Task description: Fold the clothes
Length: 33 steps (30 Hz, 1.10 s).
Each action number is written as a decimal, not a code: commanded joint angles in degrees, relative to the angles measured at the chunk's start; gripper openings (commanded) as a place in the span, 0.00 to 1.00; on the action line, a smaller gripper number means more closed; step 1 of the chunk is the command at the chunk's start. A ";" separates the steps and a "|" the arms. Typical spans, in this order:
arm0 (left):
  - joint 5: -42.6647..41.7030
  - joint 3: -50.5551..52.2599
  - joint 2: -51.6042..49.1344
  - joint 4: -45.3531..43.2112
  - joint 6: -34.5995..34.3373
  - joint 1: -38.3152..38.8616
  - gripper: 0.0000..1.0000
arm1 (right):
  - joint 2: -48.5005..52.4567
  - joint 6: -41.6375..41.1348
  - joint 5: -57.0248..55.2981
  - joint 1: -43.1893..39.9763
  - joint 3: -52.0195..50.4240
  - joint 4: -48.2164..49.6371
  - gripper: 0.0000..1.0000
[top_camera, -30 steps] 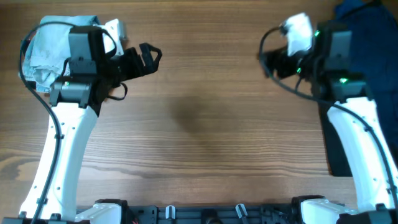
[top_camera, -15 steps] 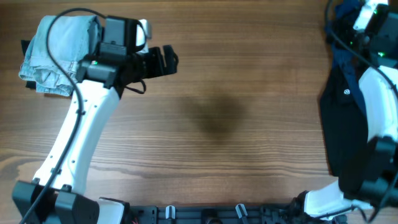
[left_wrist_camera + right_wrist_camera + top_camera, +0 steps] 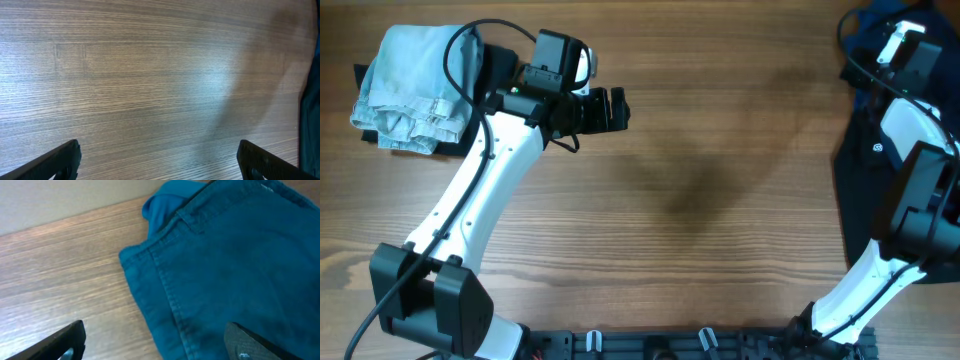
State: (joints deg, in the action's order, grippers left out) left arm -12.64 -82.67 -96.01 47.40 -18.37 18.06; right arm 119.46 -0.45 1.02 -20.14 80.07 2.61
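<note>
Overhead, and your clothes [image 3: 870, 30] sit bunched in the far right corner of the table [image 3: 720, 250], a dark navy heap cut off by the frame and partly covered by your right arm [image 3: 912, 120], so its long axis cannot be read from here. Just toward the near side of it lies a black garment [image 3: 865, 200] along the right edge, and well apart in the far left corner is a folded pale blue denim piece [image 3: 405, 80]. Your left gripper [image 3: 617, 110] hangs over bare wood near the middle, pointing right. Over to the left wrist: your left gripper [image 3: 162, 162] has its jaws spread wide and empty, one finger in each lower corner, with wood grain beneath and a dark strip of cloth [image 3: 311, 125] at the right edge; which garment that is, you cannot tell. Now the right wrist: your right gripper [image 3: 157, 347] is also released, fingers far apart, hovering right above the navy fabric [image 3: 230, 265]. A rumpled corner of it points to the upper left, its free edge runs down the view leaning right, and a stitched seam [image 3: 167, 292] follows alongside that edge. The cloth runs off the right and bottom, so its full length stays out of sight.
</note>
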 commanded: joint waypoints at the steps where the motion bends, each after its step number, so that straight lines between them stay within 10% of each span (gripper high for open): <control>1: 0.55 0.02 -0.46 0.24 -0.13 0.94 1.00 | 3.87 -2.12 -1.40 0.24 0.55 2.99 0.88; 10: 0.57 0.17 -0.46 -0.66 -0.13 1.75 1.00 | 12.63 2.19 -4.26 0.22 0.55 6.36 0.84; 18: 0.57 0.17 -0.46 -1.81 -0.13 2.34 1.00 | 11.74 2.78 -10.01 0.24 0.61 4.70 0.04; 33: 0.76 0.15 -0.44 -6.73 -0.09 2.27 0.95 | -17.35 0.74 20.11 2.82 0.61 -7.08 0.04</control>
State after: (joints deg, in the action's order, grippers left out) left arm -12.62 -82.67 -96.01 41.54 -18.39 20.16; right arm 106.32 1.08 10.39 -20.18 80.71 -3.70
